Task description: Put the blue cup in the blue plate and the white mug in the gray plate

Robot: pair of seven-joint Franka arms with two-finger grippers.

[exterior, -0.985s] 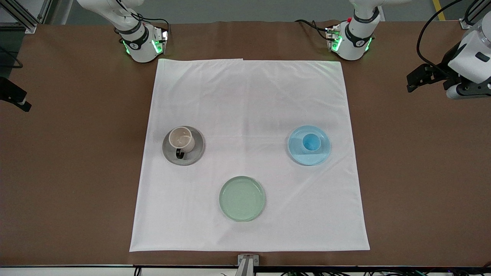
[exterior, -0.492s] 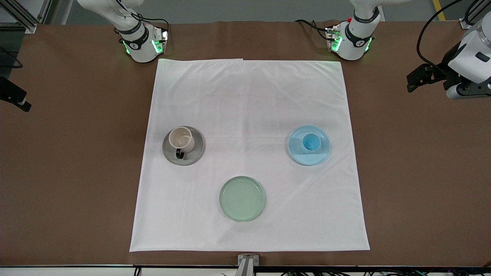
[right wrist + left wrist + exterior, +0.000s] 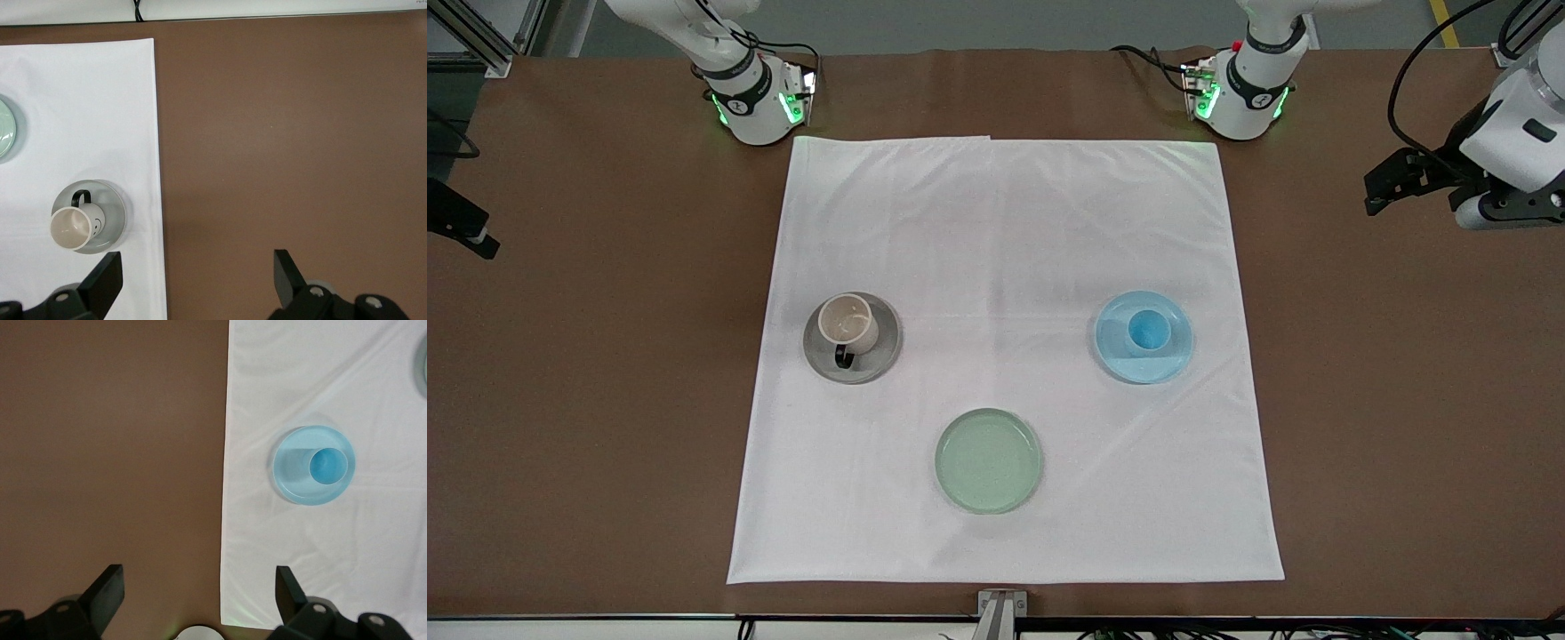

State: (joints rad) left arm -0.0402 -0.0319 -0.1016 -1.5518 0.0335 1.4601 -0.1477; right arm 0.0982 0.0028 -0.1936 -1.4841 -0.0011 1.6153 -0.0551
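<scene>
The blue cup (image 3: 1149, 331) stands upright in the blue plate (image 3: 1125, 356) on the white cloth, toward the left arm's end; both show in the left wrist view, the cup (image 3: 328, 465) on the plate (image 3: 292, 480). The white mug (image 3: 847, 322) stands upright in the gray plate (image 3: 880, 356), its dark handle toward the front camera; the right wrist view shows the mug (image 3: 71, 229) and plate (image 3: 115, 205). My left gripper (image 3: 1378, 188) (image 3: 200, 595) is open and empty, over bare table. My right gripper (image 3: 463, 227) (image 3: 197, 275) is open and empty, over bare table.
A pale green plate (image 3: 988, 460) lies empty on the cloth (image 3: 1005, 222), nearer to the front camera than the other two plates. The brown table (image 3: 1405, 400) is bare at both ends. Both arm bases stand along the cloth's edge farthest from the camera.
My left gripper has drifted slightly toward the cloth. The cup, mug, plates and right gripper have not moved.
</scene>
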